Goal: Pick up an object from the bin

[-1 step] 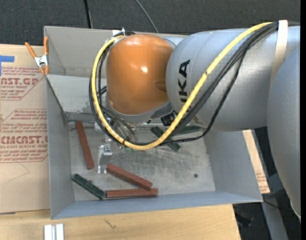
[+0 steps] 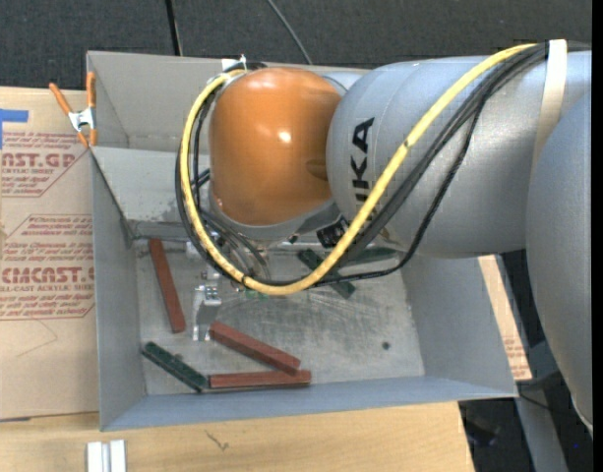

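Along the front wall of the bin [image 2: 281,401] lies a flat red-brown stick [image 2: 260,380], a dark green stick [image 2: 173,365] at its left end and a slanted red-brown stick [image 2: 254,348] just behind. The hand [image 2: 207,308] sits low at the slanted stick's upper-left end, an upright red-brown stick [image 2: 166,285] just beside it, more green sticks [image 2: 326,264] farther back under the arm [image 2: 458,165]. Open or closed: cannot tell, nothing seen held. Judged step is approach; next needs the hand centred on the slanted stick before closing.
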Robot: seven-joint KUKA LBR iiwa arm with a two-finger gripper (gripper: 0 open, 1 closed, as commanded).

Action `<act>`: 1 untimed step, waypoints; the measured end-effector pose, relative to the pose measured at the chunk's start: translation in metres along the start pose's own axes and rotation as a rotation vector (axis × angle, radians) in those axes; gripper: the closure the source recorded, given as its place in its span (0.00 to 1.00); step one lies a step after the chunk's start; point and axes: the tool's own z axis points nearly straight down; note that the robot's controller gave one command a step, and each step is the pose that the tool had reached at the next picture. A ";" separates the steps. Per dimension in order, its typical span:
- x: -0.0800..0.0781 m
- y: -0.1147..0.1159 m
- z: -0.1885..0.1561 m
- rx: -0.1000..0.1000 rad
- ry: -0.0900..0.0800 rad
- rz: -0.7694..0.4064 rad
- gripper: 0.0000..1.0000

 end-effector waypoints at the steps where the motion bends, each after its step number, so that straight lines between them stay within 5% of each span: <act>1: 0.005 -0.013 0.060 -0.002 -0.005 0.032 0.00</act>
